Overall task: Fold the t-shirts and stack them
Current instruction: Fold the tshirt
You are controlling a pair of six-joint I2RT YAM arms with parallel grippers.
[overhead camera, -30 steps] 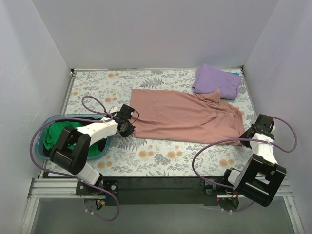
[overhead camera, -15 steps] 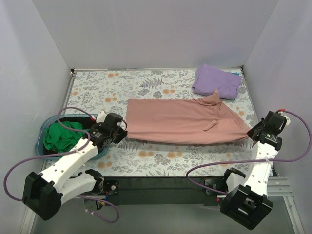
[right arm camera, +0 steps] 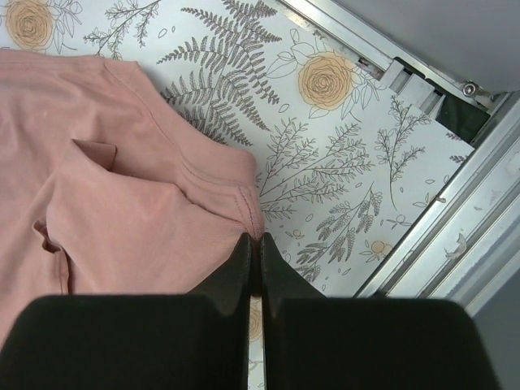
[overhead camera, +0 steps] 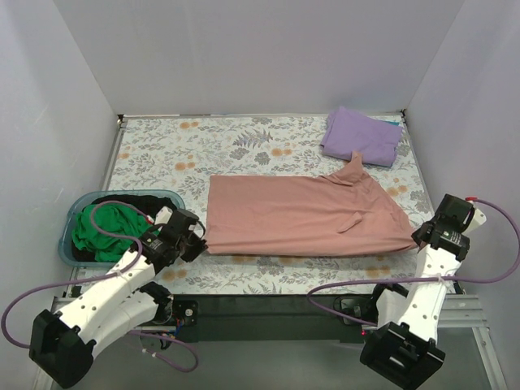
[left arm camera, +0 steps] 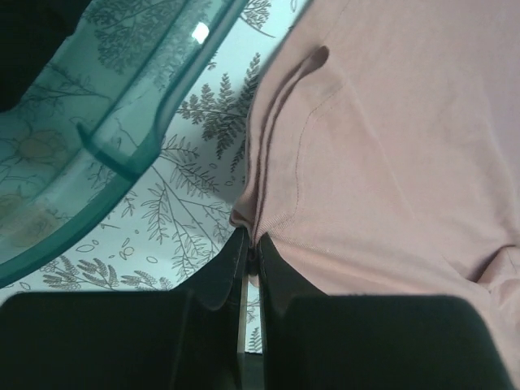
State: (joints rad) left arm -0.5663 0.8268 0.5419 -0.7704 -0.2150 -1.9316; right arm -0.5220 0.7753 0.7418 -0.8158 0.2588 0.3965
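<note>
The dusty-pink t-shirt lies stretched across the table's middle, folded lengthwise. My left gripper is shut on its near left corner. My right gripper is shut on its near right corner. The lavender-purple t-shirt lies folded at the back right. The bright green t-shirt sits bunched in the teal basket at the left. The pink shirt fills the upper right of the left wrist view and the left of the right wrist view.
The teal basket's wall is close beside my left gripper. The table's metal frame rail runs just right of my right gripper. Grey walls enclose the floral table cover on three sides.
Both grippers have pulled the pink shirt toward the near edge, still shut on its corners. The shirt now lies nearer and flatter, and both arms have drawn back.
</note>
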